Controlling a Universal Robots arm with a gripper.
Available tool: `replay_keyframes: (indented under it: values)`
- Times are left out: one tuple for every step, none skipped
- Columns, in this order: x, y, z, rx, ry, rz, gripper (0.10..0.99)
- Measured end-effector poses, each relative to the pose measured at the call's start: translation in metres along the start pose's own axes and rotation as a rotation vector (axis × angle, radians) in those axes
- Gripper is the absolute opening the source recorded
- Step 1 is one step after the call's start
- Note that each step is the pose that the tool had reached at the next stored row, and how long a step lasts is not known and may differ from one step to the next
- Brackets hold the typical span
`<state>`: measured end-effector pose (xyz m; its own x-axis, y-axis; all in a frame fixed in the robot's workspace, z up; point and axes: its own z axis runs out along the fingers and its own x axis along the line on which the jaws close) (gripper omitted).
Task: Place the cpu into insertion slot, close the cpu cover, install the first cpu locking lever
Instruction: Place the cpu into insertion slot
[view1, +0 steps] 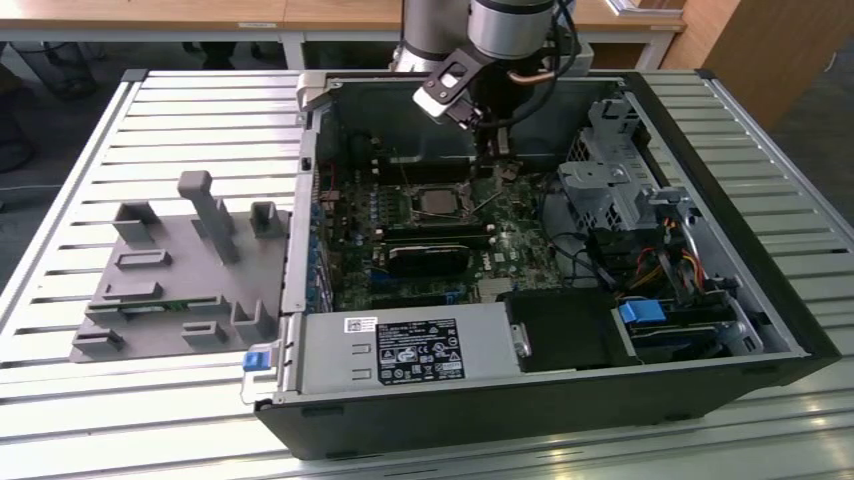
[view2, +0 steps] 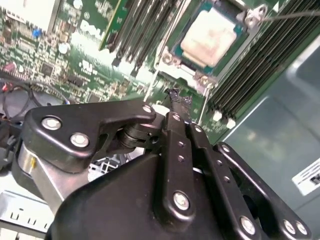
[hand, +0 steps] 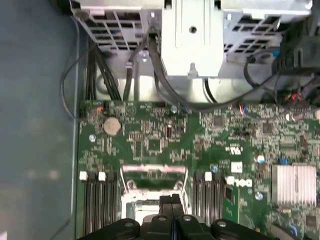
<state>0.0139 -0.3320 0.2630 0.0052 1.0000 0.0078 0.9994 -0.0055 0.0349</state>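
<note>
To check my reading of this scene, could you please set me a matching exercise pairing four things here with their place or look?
Column one:
1. cpu
2. grey fixture
3. coin cell
4. end effector

Column two:
A. round and silvery, sitting on the green board
B. pale top, lying in the insertion slot
C. outside the open case, on the slatted table at the exterior view's left
D. inside the open case, above the green board

Pairs: 1-B, 2-C, 3-A, 4-D
</note>
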Motion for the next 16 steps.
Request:
replay_keyframes:
  values:
    - [0.0008,0.0021,0.0002,0.001,-0.0001,0.000,0.106]
    - [0.0018,0.0040,0.0004,0.001,-0.0003,0.000,0.106]
    - [0.0028,0.0058,0.0007,0.001,-0.0003,0.000,0.106]
    - [0.0034,0.0072,0.0009,0.001,-0.0001,0.000,0.106]
    - [0.0037,0.0085,0.0012,0.001,0.0001,0.000,0.106]
    - [0.0039,0.0099,0.0015,0.001,0.0000,0.000,0.106]
    - [0.0041,0.0116,0.0019,0.001,0.0000,0.000,0.106]
    - [0.0042,0.0134,0.0023,0.001,-0.0001,0.000,0.106]
    - [0.0044,0.0150,0.0026,0.001,-0.0002,0.000,0.106]
    - [0.0045,0.0163,0.0028,0.001,-0.0004,0.000,0.106]
    - [0.0048,0.0172,0.0029,0.001,-0.0002,0.000,0.106]
    - [0.0049,0.0179,0.0031,0.001,-0.0001,0.000,0.106]
    - [0.0051,0.0185,0.0032,0.001,-0.0001,0.000,0.106]
    - [0.0054,0.0195,0.0033,0.001,-0.0001,0.000,0.106]
    - [0.0058,0.0206,0.0035,0.001,0.0000,0.000,0.106]
    - [0.0063,0.0219,0.0036,0.001,-0.0001,0.000,0.106]
